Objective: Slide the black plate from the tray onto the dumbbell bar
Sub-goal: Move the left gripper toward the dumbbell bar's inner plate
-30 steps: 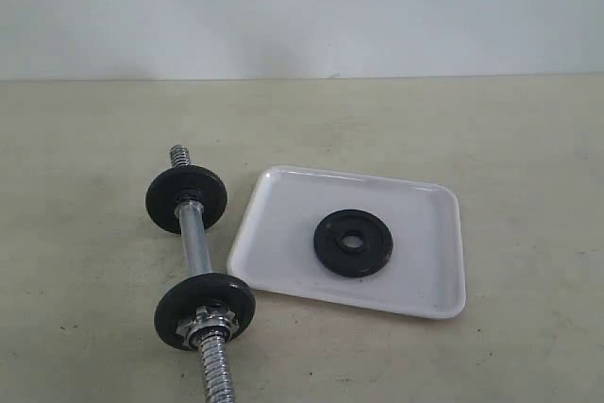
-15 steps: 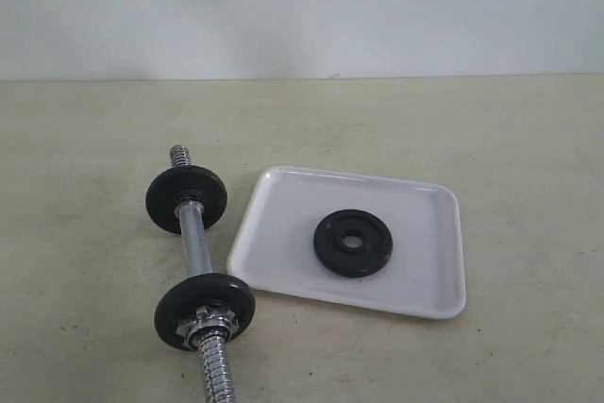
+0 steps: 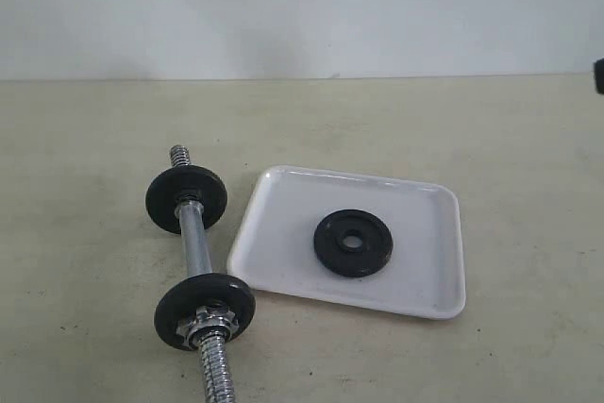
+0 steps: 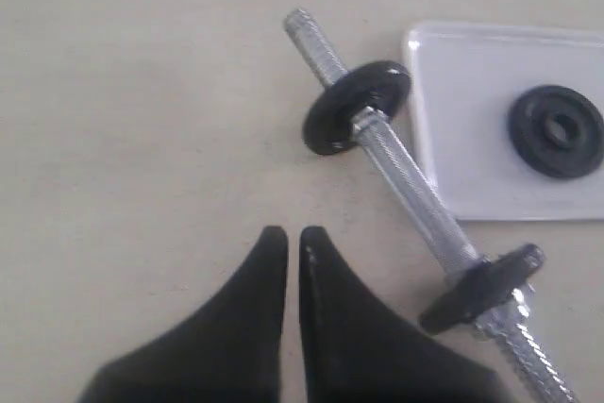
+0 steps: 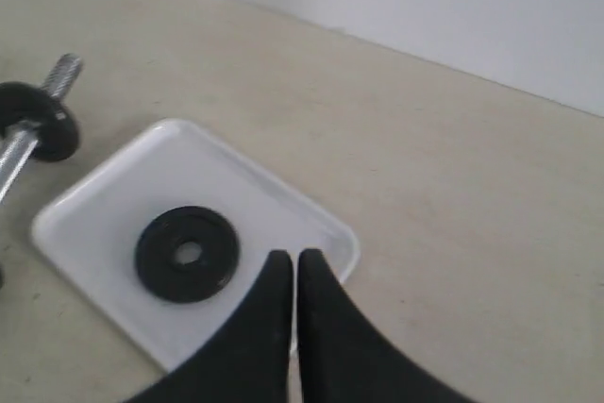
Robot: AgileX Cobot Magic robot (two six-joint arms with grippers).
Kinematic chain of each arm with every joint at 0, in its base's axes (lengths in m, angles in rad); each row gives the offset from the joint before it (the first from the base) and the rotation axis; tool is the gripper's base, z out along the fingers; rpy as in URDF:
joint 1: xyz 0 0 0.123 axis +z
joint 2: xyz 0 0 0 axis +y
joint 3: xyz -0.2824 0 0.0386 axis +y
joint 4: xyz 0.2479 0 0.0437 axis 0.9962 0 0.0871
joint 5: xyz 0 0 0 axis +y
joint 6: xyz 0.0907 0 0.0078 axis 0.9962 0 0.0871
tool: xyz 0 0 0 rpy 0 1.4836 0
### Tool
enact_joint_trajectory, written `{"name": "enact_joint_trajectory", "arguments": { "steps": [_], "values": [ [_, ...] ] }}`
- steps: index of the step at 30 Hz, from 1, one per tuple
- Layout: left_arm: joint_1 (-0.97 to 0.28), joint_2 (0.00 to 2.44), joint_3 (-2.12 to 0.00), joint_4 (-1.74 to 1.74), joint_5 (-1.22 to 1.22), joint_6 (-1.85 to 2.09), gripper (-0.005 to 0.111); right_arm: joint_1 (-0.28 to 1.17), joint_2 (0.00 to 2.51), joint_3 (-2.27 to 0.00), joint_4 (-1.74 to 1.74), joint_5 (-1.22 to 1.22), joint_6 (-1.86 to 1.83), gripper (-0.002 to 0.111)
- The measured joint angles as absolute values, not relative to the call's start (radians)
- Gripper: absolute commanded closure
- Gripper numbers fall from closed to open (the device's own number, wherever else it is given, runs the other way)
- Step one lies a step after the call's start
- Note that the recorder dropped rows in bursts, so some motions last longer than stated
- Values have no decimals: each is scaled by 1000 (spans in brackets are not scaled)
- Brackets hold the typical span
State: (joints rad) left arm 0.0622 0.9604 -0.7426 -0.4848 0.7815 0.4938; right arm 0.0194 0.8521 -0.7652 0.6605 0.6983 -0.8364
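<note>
While both grippers are closed with nothing in them, the flat round black plate point(image 3: 353, 243) with its centre hole lies flat inside the shallow glossy white rectangular tray point(image 3: 274, 233). It sits slightly toward 3 o'clock of the tray's middle, clear of the rim all round.

Short chrome steel dumbbell bar point(image 3: 195, 244) lies on the beige table point(image 3: 94, 129) at 9 o'clock of the tray, just beside its rim. Bar runs roughly 12 to 6 in the exterior view.

2 more black discs are on the bar, standing on edge:
- far disc point(image 3: 186, 198) toward 12
- near disc point(image 3: 205, 310) toward 6, just beside the tray's 7 o'clock corner; can't tell if they touch

Silver star-shaped collar nut point(image 3: 207, 322) sits against the near disc on its 6 o'clock face. Coarse thread sticks out past both discs.

Left gripper point(image 4: 293, 238): black tapered fingers point(image 4: 250, 318) nearly together with only a thin slit between, gripping nothing. It hangs over bare table near the bar, not touching it.

Right gripper point(image 5: 293, 260): same state, fingers point(image 5: 330, 327) nearly together and empty. Tips are over the tray's rim in its wrist view, apart from the black plate.
</note>
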Motion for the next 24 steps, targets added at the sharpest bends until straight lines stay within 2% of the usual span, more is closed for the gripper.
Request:
{"name": "enact_joint_trajectory", "arguments": {
  "steps": [7, 24],
  "values": [
    [62, 1031, -785, -502, 928, 592, 102, 19, 947, -765, 872, 877, -1123, 108],
    [56, 1403, -785, -891, 901, 620, 102, 19, 990, -765, 917, 898, -1139, 108]
  ]
}}
